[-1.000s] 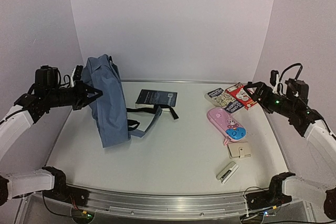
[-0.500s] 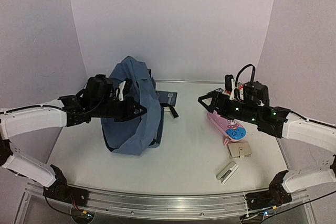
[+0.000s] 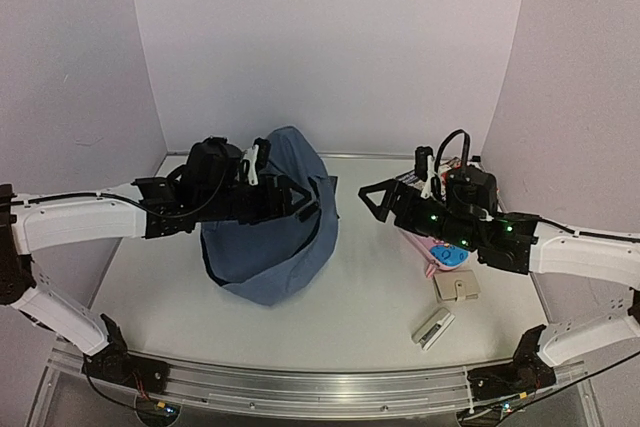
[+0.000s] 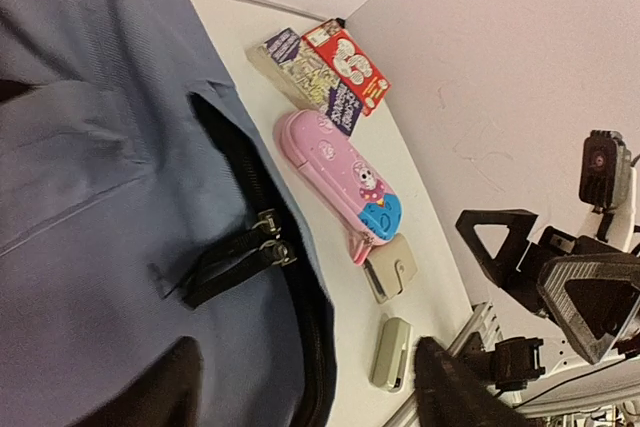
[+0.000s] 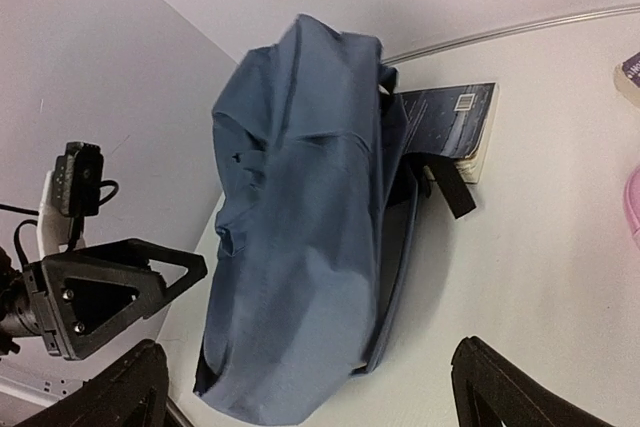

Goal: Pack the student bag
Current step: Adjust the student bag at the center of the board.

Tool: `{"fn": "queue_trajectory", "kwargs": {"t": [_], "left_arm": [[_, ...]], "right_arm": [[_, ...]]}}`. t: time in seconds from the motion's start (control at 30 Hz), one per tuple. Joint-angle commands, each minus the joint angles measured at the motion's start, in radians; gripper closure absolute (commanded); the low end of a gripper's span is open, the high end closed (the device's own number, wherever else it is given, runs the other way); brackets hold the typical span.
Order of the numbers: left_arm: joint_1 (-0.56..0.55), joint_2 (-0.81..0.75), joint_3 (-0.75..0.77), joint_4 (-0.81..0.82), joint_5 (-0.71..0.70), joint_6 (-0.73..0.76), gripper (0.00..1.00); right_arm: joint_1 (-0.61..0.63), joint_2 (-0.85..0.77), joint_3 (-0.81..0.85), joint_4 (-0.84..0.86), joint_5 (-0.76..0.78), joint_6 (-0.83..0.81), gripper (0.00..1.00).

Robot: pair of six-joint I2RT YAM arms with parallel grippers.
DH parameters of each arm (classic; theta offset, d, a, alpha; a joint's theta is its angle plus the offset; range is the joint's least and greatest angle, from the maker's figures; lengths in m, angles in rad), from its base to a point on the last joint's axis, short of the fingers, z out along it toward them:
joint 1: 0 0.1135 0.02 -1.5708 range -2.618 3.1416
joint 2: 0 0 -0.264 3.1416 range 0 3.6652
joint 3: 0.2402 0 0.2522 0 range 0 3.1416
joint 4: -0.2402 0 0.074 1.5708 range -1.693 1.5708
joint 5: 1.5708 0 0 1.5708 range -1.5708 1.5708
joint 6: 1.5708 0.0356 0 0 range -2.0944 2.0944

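My left gripper (image 3: 300, 197) hangs over the backpack (image 3: 270, 247) with its jaws spread wide, gripping nothing. My right gripper (image 3: 372, 199) is just as wide and bare, held above the table (image 3: 340, 327) and apart from the bag. The backpack slumps left of centre and covers one end of a dark book (image 5: 450, 122). The book's white label is too small to read. From above, my right arm hides most of the pink pencil case (image 4: 340, 182). The lettering on the purple booklet (image 4: 298, 69) and the red booklet (image 4: 345, 62) stays illegible. My left wrist view cuts off the bag's black zipper (image 4: 265, 237).
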Motion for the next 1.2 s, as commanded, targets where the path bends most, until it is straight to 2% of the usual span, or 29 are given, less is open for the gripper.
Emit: {"fn": "queue_trajectory", "kwargs": {"t": [0.0, 0.1, 0.17, 0.3, 0.4, 0.53, 0.67, 0.8, 0.97, 1.17], "left_arm": [[0.033, -0.09, 0.138, -0.252, -0.032, 0.109, 0.12], [0.118, -0.137, 0.188, -0.402, 0.024, 0.159, 0.06], [0.217, -0.157, 0.204, -0.484, 0.091, 0.19, 0.04], [0.374, -0.141, 0.23, -0.617, 0.138, 0.289, 0.02], [0.474, -0.099, 0.192, -0.623, 0.208, 0.308, 0.02], [0.563, -0.05, 0.105, -0.539, 0.282, 0.279, 0.02], [0.6, 0.001, 0.039, -0.431, 0.328, 0.238, 0.03], [0.612, 0.063, 0.033, -0.392, 0.342, 0.22, 0.05], [0.614, 0.131, 0.052, -0.392, 0.333, 0.239, 0.14], [0.614, 0.166, 0.053, -0.384, 0.328, 0.255, 0.28]], "right_arm": [[0.004, -0.036, 0.02, 0.031, 0.069, 0.01, 0.02], [0.005, -0.015, 0.046, 0.006, 0.07, 0.008, 0.02], [0.01, 0.008, 0.067, -0.014, 0.078, 0.005, 0.02], [0.033, 0.076, 0.111, -0.087, 0.155, 0.021, 0.04], [0.042, 0.122, 0.128, -0.126, 0.205, 0.076, 0.08], [0.056, 0.192, 0.143, -0.134, 0.201, 0.123, 0.14], [0.08, 0.277, 0.191, -0.149, 0.18, 0.122, 0.22], [0.093, 0.351, 0.229, -0.17, 0.181, 0.116, 0.28], [0.094, 0.388, 0.236, -0.175, 0.198, 0.122, 0.42], [0.094, 0.436, 0.262, -0.175, 0.195, 0.11, 0.48]]}}
